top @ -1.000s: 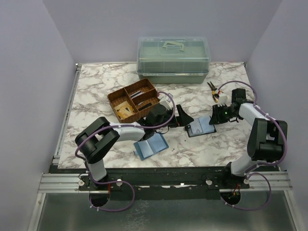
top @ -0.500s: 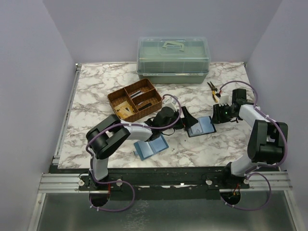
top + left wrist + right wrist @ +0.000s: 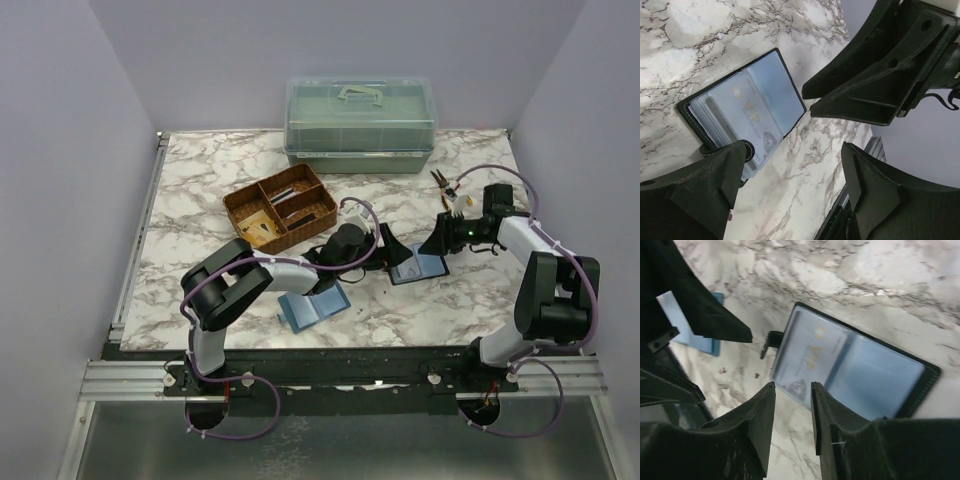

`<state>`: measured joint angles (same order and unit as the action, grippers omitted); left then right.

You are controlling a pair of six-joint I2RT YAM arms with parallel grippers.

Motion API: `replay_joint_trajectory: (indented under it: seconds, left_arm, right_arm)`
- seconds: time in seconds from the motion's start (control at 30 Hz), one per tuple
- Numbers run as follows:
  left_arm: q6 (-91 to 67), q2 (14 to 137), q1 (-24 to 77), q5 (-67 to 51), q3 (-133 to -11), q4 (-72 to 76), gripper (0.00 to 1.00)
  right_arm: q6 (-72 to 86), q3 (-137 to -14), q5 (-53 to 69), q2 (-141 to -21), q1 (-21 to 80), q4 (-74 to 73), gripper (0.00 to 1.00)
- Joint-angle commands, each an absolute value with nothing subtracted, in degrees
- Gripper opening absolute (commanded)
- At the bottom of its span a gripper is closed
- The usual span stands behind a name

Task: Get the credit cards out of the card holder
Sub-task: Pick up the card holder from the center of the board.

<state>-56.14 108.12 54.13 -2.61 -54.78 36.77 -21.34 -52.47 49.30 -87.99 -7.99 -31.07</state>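
Observation:
The black card holder lies open on the marble table, its blue-grey inside up. A pale blue credit card marked VIP lies inside the holder's clear sleeve. My left gripper hangs open and wide just left of the holder, holding nothing. My right gripper leans over the holder from the right. Its jaws stand a narrow gap apart, tips well above the holder, with nothing between them.
A light-blue flat folder lies near the front, left of the holder. A brown divided basket sits behind the left arm. At the back stands a clear lidded box. Pliers lie behind the right gripper.
My left arm has swung right, bringing its gripper beside the holder, jaws a little narrower. The right gripper has tipped left over the holder and opened slightly.

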Motion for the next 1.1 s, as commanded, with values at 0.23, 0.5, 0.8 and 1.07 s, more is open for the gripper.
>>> replay_joint_trajectory:
  seconds: [0.23,0.5,0.8,1.07]
  left_arm:
    - [-52.0,111.6,54.5,-4.6,-60.2,36.4,0.83]
    - [-53.1,114.7,54.1,-4.4,-60.9,36.3,0.77]
    - [-54.1,116.7,53.3,-5.7,-60.7,36.3,0.66]
    - [-54.7,116.9,53.0,-5.8,-59.4,36.3,0.63]
  right_arm:
    - [-14.8,-53.4,63.5,-98.1,-8.4,-28.8,0.40]
    - [-10.0,-52.4,55.7,-99.9,-9.6,-24.6,0.40]
    - [-10.2,-53.1,56.5,-102.9,-9.6,-25.0,0.40]
    - [-10.0,-53.5,56.1,-104.6,-9.6,-25.1,0.40]
